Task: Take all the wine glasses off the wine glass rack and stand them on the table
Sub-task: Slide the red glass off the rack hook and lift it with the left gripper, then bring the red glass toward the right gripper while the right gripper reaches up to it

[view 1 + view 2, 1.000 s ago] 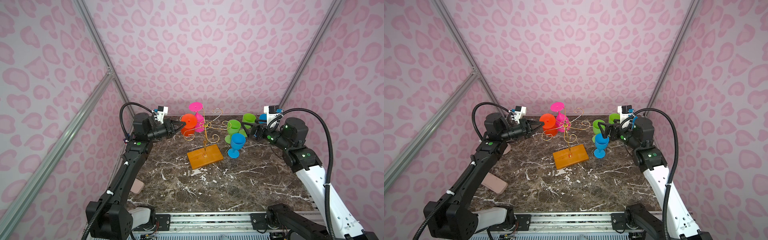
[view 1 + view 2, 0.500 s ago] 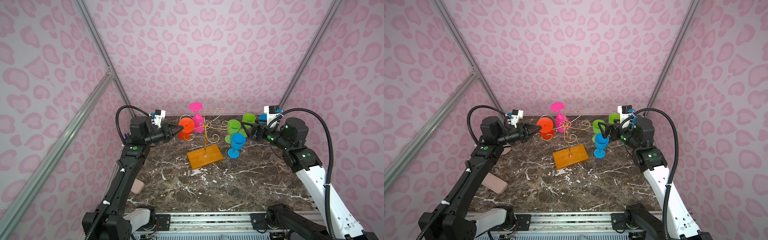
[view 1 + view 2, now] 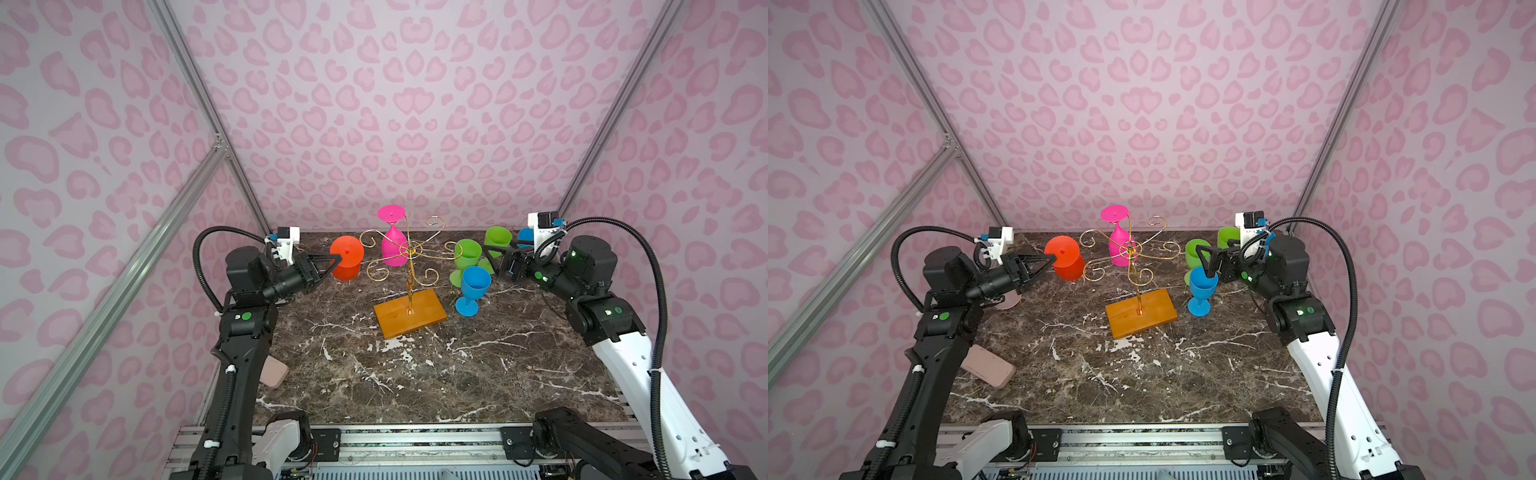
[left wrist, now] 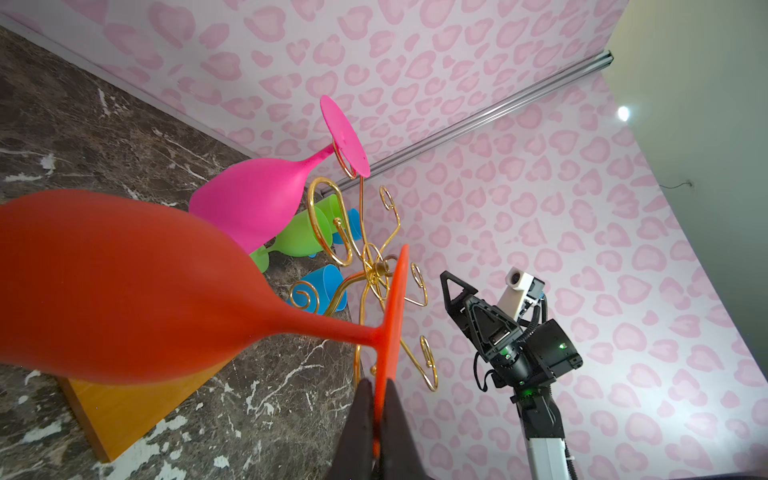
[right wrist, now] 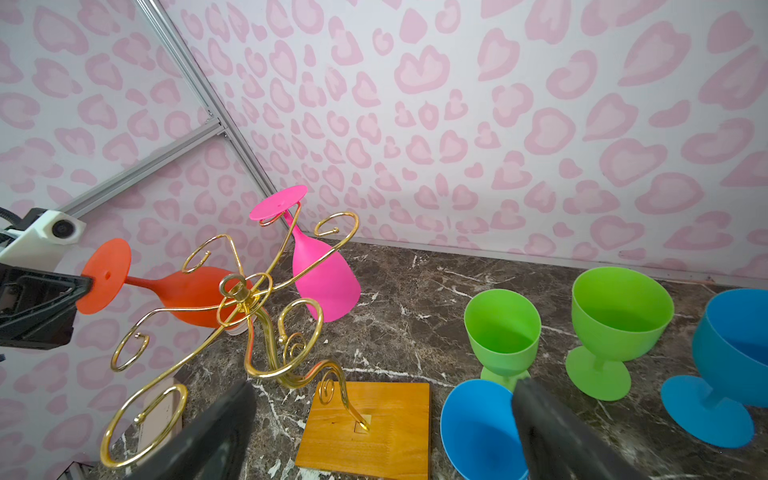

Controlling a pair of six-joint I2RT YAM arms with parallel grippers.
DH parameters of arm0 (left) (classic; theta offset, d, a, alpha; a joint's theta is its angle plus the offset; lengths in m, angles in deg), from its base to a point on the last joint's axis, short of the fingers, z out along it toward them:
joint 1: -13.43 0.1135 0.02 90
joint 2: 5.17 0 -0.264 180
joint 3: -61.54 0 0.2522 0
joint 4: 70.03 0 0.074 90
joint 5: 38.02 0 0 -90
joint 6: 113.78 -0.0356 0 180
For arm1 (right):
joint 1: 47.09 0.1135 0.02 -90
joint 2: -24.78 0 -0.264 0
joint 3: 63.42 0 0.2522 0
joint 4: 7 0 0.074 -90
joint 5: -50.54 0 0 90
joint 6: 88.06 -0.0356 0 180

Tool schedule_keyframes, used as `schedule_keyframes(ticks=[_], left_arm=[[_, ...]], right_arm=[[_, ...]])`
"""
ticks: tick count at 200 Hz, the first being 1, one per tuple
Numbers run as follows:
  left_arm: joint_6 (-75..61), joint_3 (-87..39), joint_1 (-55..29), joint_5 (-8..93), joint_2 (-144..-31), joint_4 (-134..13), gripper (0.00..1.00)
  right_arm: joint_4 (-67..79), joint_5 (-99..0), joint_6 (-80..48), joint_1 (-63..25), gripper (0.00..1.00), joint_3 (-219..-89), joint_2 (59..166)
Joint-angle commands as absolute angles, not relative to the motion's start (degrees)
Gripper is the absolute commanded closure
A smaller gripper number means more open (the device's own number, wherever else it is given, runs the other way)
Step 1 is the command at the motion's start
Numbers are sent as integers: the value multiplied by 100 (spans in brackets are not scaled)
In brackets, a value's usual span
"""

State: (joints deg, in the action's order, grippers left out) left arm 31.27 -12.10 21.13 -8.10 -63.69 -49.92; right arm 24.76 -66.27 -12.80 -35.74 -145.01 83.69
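A: Start at the left. How tight is it there?

B: Tight. The left arm stands hard by the left wall. A pale pink rounded case (image 3: 274, 372) lies at the left edge of the dark veined marble tabletop (image 3: 415, 374), about 8 o'clock from the rack. The left gripper (image 3: 336, 260) is pressed together on the rim of the flat foot of the orange plastic wine glass (image 3: 347, 251), which hangs in the air nearly on its side.

A: And the glass against the rack?

B: Off it. It sits at 10 o'clock from the wine glass rack (image 3: 409, 309), the gold wire stand on an orange-brown wooden block. It is just beside the nearest scroll, and I can't tell whether they touch. A magenta plastic wine glass (image 3: 394, 249) hangs foot-up from the arm at 12 o'clock.

A: Rightward?

B: A lime green plastic goblet (image 3: 467, 255) stands at 2 o'clock, with a second green goblet (image 3: 497, 237) behind it and a blue plastic goblet (image 3: 475, 282) at 3 o'clock, all upright. The right gripper (image 3: 1205, 262) hovers just beside them, jaws spread wide. The broad stretch of marble lies toward 6 o'clock.

A: What changed in the last second?

B: The left arm has drawn back toward 9 o'clock, the orange glass with it. A second ago its foot overlapped the left scrolls. The right arm hasn't moved.
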Motion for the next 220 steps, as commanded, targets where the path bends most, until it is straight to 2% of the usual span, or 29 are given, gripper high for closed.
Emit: schedule_keyframes(ticks=[1, 42, 78, 100, 141, 165, 184, 220], left_arm=[[3226, -1449, 2438, -1194, -6266, -5084, 97], [3462, -1947, 3074, -1446, -6216, -5178, 97], [3837, -2644, 3100, -1302, -6398, -5514, 96], [4543, -3076, 3101, -1280, -6620, -6287, 96], [4759, -4199, 3075, -1251, -7056, -6325, 96], [4985, -4582, 2808, -1136, -7269, -6558, 96], [5462, -4640, 2353, -1137, -7509, -7223, 96], [5721, -4866, 1526, -1096, -7883, -7444, 96]], right_arm=[[2435, -6631, -1239, -3568, 3, -14546, 8357], [2464, -6608, -1194, -3567, 2, -14610, 8336], [2369, -6645, -1163, -3571, 2, -14768, 8407], [2180, -6745, -1140, -3561, 2, -14918, 8503], [1938, -6677, -940, -3221, 2, -15298, 8827], [1925, -6493, -670, -2872, 2, -15559, 9028], [1875, -6423, -431, -2631, 2, -15772, 9160], [1372, -6313, -11, -2276, 2, -15910, 9218]])
